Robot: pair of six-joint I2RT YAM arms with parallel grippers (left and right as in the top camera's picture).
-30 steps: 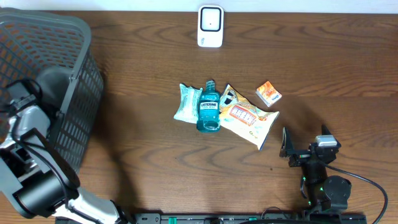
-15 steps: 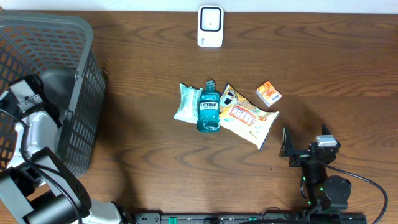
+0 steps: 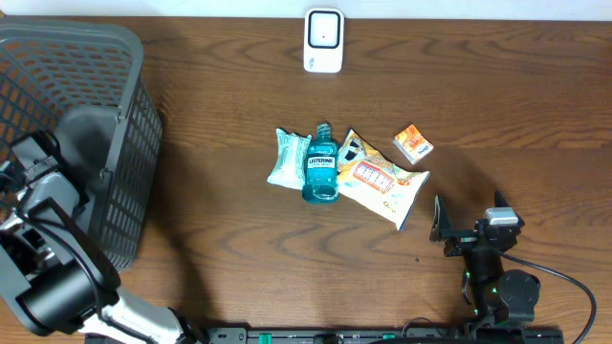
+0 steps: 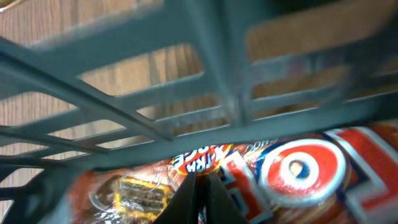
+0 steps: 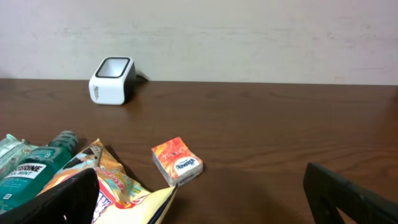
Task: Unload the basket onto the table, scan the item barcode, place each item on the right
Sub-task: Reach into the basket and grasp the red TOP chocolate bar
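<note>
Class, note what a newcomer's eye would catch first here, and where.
The big grey basket dominates the left side, with the left gripper shut by a red snack bag inside it. At centre lies a teal mouthwash bottle beside a yellow chip bag.

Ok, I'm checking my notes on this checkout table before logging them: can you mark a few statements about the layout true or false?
The Listerine bottle lies between a pale green packet and a snack bag. True.
The white scanner sits inside the basket. False: it stands on the table, outside the basket.
The right fingers are open. True.
The small orange pack lies on the snack bag. False: it lies apart, on the table.
</note>
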